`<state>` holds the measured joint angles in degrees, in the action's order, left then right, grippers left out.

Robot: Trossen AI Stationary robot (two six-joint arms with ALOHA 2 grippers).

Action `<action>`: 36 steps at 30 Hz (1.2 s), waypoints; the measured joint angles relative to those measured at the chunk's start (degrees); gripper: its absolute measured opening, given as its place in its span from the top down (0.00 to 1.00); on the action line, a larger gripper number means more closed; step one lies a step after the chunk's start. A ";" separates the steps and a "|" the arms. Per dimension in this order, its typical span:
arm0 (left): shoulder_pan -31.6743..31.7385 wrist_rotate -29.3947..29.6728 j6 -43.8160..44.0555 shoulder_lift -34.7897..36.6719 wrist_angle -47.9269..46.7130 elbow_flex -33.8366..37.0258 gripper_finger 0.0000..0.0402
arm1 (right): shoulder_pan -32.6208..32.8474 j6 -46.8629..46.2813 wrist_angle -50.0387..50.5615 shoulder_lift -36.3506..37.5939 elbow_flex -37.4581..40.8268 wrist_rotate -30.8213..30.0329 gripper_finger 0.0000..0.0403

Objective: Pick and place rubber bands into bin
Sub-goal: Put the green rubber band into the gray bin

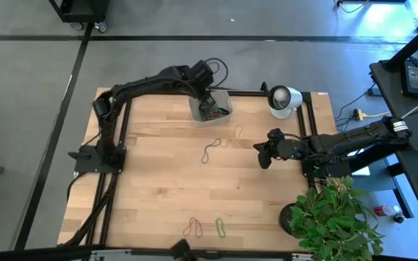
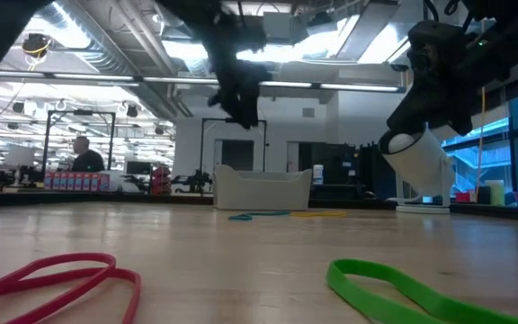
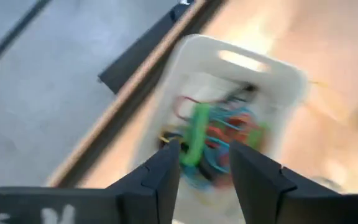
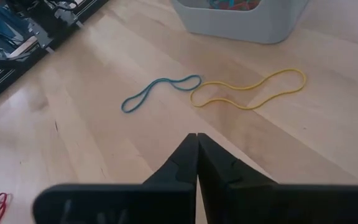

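The rubber bands are thin elastic loops in several colours. Four lie loose on the wooden table (image 1: 158,181): a blue band (image 4: 159,91) and a yellow band (image 4: 248,88) side by side near the middle, just in front of the bin, and a red band (image 1: 192,229) and a green band (image 1: 220,228) close together at the near edge. In the low view the red and green ones fill the foreground.

The bin (image 1: 210,106) is a small whitish plastic tub with rounded corners, standing at the far edge of the table. It holds a tangled heap of bands (image 3: 213,140) in green, red, blue and orange; they are too tangled and blurred to count.

The left gripper (image 3: 205,163) hangs right above the bin, its fingers parted and nothing between them, with the heap showing through the gap.

The right gripper (image 4: 197,152) hovers over bare wood on the right half of the table, its fingers pressed together and empty, pointing toward the blue and yellow bands.

A white round object (image 1: 283,98) stands at the far right corner.
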<state>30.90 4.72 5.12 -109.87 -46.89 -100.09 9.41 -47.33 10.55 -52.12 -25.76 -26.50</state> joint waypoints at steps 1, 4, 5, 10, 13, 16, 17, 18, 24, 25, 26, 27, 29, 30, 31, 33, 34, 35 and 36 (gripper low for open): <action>-1.06 -0.06 1.38 1.07 -1.26 0.00 0.68 | 0.02 0.00 0.02 0.00 0.00 0.02 0.98; -5.30 0.54 4.86 3.36 -2.21 0.78 0.76 | 0.02 0.02 0.03 0.00 0.00 0.04 0.98; -6.88 0.57 5.92 3.84 -2.59 1.22 0.80 | 0.02 0.02 0.07 0.00 0.00 0.04 0.98; -15.69 0.59 9.59 4.25 -3.45 2.27 0.98 | 0.02 0.02 0.49 0.00 0.00 0.04 0.98; -20.73 -0.40 12.23 3.83 -3.02 4.11 0.99 | 0.02 0.02 0.64 0.00 0.00 0.05 0.98; -25.02 -0.16 16.04 3.74 -1.25 8.71 1.00 | 0.02 0.02 0.62 0.00 0.00 0.07 0.98; -26.30 0.47 17.74 3.78 0.09 10.55 1.00 | 0.02 0.02 0.54 0.00 0.00 0.07 0.98; -27.46 1.25 19.33 3.97 1.46 12.64 1.00 | 0.02 0.02 0.48 0.00 0.00 0.07 0.98; -32.42 0.28 23.27 5.93 13.36 25.11 1.00 | 0.02 -0.16 0.55 0.00 0.00 0.07 0.98; -32.88 0.19 23.43 6.38 14.84 27.22 1.00 | 0.02 -0.01 0.61 0.00 0.00 0.09 0.98; -33.29 0.10 23.91 6.92 15.35 29.38 1.00 | 0.02 0.02 0.59 0.00 0.00 0.09 0.98; -33.67 -0.04 24.26 7.56 15.94 31.40 1.00 | 0.02 0.00 0.68 0.00 -0.02 0.27 0.98; -34.06 -1.54 24.74 9.19 18.71 35.50 1.00 | 0.02 -0.07 0.91 -0.08 -0.18 1.19 0.99; -34.22 -2.02 24.78 10.49 19.41 37.72 1.00 | 0.06 -0.02 1.20 -0.62 -0.68 1.42 0.99; -34.33 -2.64 24.79 11.76 20.54 40.01 1.00 | 0.07 0.28 1.24 -1.44 -1.46 1.82 0.99; -34.61 -3.23 25.03 14.55 23.18 44.59 1.00 | 0.09 2.29 1.95 -3.93 -3.63 2.26 0.99; -34.72 -3.24 25.43 16.28 24.12 46.91 1.00 | 0.09 3.76 2.01 -5.95 -5.36 2.25 1.00; -34.72 -3.25 25.65 18.22 25.92 49.15 1.00 | 0.11 5.44 1.75 -8.29 -7.44 2.32 1.00; -34.72 -3.26 25.68 20.17 27.25 51.26 1.00 | 0.11 7.35 2.44 -10.66 -9.61 2.69 1.00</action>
<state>-3.81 1.45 30.81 -89.70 -19.64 -48.84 9.52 -39.98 12.98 -62.78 -35.36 -23.81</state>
